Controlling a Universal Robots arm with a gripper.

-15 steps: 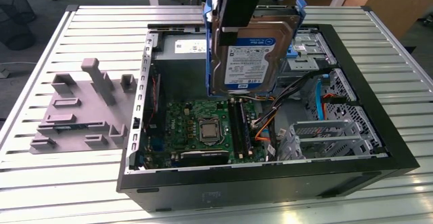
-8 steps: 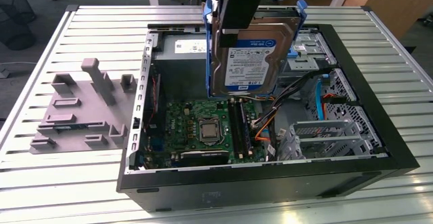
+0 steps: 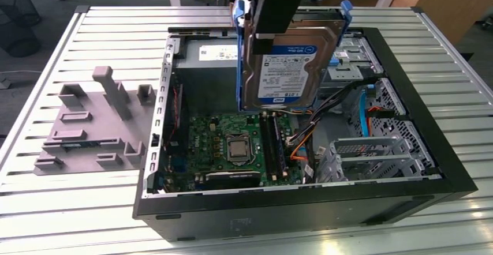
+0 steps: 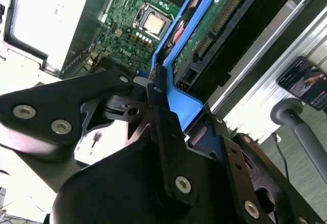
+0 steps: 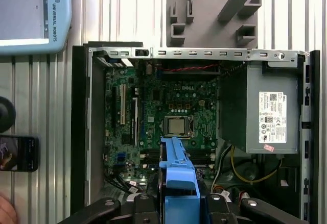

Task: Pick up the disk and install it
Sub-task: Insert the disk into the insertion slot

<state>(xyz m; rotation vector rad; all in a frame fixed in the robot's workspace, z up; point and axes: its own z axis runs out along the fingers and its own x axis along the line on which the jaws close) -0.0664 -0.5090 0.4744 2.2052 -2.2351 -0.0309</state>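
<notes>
The gripper (image 3: 271, 27) is clamped on the disk (image 3: 291, 64), holding it upright over the open computer case (image 3: 308, 212), at one o'clock from the motherboard (image 3: 231, 145) lying inside, in the exterior view.

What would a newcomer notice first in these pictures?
The silver hard drive in a blue plastic carrier frame hangs upright, clamped in the black gripper, above the open black computer case. Below it lies the green motherboard; a grey moulded fixture sits on the slatted table at the exterior view's left.
</notes>
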